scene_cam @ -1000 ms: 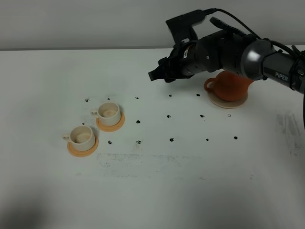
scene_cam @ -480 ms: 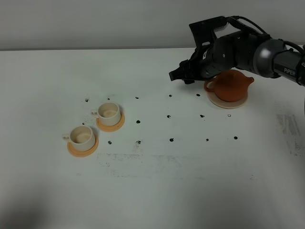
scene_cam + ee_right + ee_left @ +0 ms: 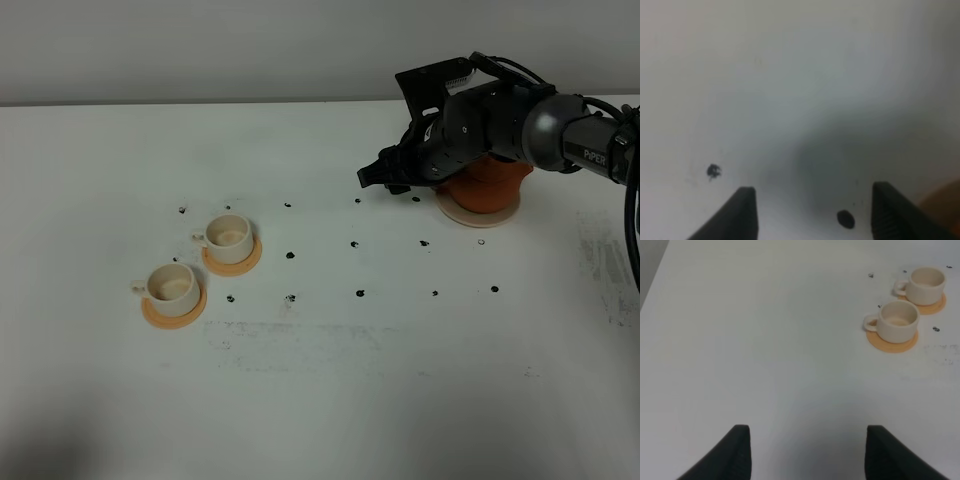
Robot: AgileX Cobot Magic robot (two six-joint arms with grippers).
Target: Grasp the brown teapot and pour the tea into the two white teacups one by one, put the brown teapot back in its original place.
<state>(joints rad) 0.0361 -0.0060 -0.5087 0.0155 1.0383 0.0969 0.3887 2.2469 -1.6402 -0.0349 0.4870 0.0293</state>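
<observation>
The brown teapot [image 3: 487, 186] stands on its pale coaster [image 3: 482, 215] at the back right, its top hidden by my right arm. My right gripper [image 3: 384, 178] hangs low just left of the teapot, open, with only bare table between its fingers [image 3: 742, 212]. In the right wrist view a sliver of orange-brown [image 3: 946, 201] shows at the picture's edge. The two white teacups [image 3: 229, 237] [image 3: 172, 284] sit on orange saucers at the left. In the left wrist view both teacups [image 3: 898, 323] [image 3: 925, 285] lie well ahead of my open left gripper [image 3: 807, 455], which holds nothing.
Black dots [image 3: 354, 243] mark the white table [image 3: 330, 400] between the cups and the teapot. A grey wall runs behind the table's far edge [image 3: 200, 102]. The right arm's cable [image 3: 634, 250] hangs at the right border.
My right gripper has moved right, toward the teapot, and dropped lower beside it. The arm covers the teapot's top again. Teapot and cups have not moved.
</observation>
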